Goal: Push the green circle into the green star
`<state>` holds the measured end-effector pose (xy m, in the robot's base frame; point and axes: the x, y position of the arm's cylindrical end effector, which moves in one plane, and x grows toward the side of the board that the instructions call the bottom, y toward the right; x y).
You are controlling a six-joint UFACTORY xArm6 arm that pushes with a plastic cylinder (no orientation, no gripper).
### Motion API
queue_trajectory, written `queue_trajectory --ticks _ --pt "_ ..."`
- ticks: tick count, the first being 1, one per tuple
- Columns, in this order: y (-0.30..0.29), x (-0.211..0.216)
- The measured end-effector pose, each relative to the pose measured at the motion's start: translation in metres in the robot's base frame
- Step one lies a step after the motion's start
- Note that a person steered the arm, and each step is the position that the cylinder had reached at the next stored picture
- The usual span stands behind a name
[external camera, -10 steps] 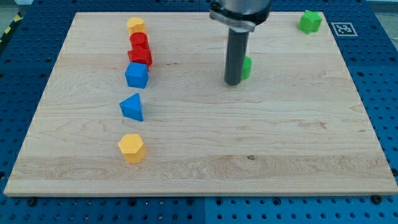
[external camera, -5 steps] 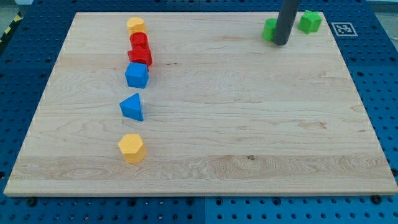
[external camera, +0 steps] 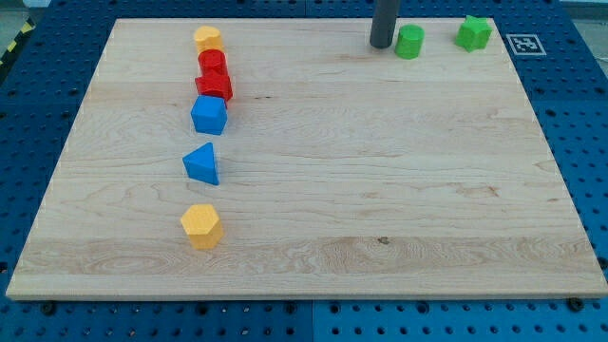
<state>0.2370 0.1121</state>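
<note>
The green circle (external camera: 409, 42) stands near the view's top, right of centre. The green star (external camera: 473, 32) sits at the top right corner of the wooden board (external camera: 313, 190), a short gap to the right of the circle. My tip (external camera: 382, 44) rests on the board just left of the green circle, close beside it; a thin gap seems to separate them.
A column of blocks runs down the view's left: a yellow block (external camera: 208, 39), two red blocks (external camera: 214, 76), a blue cube (external camera: 208, 115), a blue triangle (external camera: 201, 163) and a yellow hexagon (external camera: 201, 226). A marker tag (external camera: 525, 43) lies off the board's top right.
The green circle went from mid-board up and right toward the star. My tip then moved from the circle's right side to its left side.
</note>
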Motion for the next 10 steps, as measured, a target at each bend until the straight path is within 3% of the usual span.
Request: queue_trajectory --ticks 1,2,5,7,10 --pt "0.014 0.000" --pt "-0.004 0.030" --pt "0.059 0.007" --pt "0.056 0.042" --pt "0.079 0.045"
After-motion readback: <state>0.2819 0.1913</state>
